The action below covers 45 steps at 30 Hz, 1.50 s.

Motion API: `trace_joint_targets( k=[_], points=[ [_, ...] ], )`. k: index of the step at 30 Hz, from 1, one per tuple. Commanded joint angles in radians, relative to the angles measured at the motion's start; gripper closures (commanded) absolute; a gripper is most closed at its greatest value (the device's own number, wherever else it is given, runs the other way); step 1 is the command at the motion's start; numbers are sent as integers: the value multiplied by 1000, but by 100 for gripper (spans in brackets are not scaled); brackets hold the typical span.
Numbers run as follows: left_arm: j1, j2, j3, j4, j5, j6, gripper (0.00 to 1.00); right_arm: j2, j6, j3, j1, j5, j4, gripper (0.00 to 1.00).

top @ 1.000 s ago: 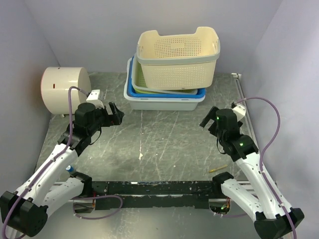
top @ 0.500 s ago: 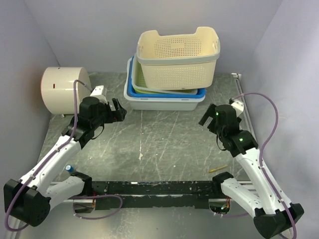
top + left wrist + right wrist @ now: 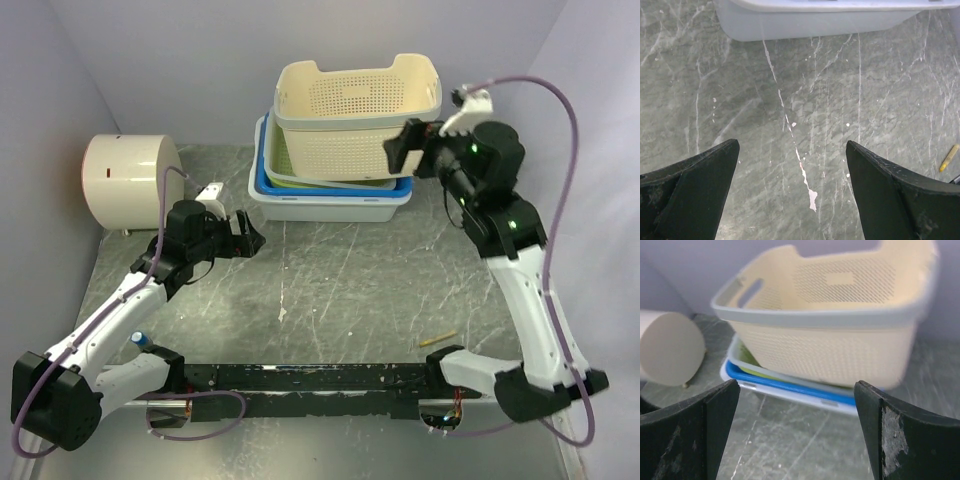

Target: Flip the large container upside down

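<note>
A large cream plastic basket [image 3: 355,125] stands upright with its open mouth facing up. Its walls are pierced with fine holes, and a pale grey band runs round the rim. Each short end rises into a handle with a slot cut through it. The basket rests on a stack of shallow trays [image 3: 330,208], green, blue and white, at the far middle of the grey counter [image 3: 350,280].

Quick count: one cream basket [image 3: 357,120] sitting on three nested tubs: green tub [image 3: 283,165], blue tub [image 3: 268,183], white tub [image 3: 320,208]. One round cream drum [image 3: 128,182] off to the basket's left, one yellow stick [image 3: 437,339] in front of it. Two arms: left arm [image 3: 110,320], right arm [image 3: 530,290].
</note>
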State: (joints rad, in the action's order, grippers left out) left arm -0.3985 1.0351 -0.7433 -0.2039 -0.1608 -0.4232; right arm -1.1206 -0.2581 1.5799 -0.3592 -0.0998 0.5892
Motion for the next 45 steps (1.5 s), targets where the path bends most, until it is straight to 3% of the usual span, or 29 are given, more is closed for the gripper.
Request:
trace_joint_targets(
  k=[1,4,10,15,19,32,40,45],
  points=[
    [-7,9,-29,17,-45,35,0,-142,233,102,2,351,-141,0],
    [-7,12,-41,-3,-66,43,0,-243,316,199,3,369,-161,0],
    [-8,20,-70,-58,-92,112,0,-517,523,532,2,397,47,0],
    [-19,44,-84,-78,-123,134,0,-695,606,711,3,401,175,0],
    [-66,65,-84,-72,-72,137,0,-715,625,692,3,353,192,0],
    [-80,153,-119,-37,-72,115,0,-681,632,640,3,505,427,2],
    [-81,177,-111,-13,-89,94,0,-641,619,640,-11,545,490,15],
    [-81,189,-116,-7,-97,91,0,-633,627,589,-32,386,440,30]
  ],
)
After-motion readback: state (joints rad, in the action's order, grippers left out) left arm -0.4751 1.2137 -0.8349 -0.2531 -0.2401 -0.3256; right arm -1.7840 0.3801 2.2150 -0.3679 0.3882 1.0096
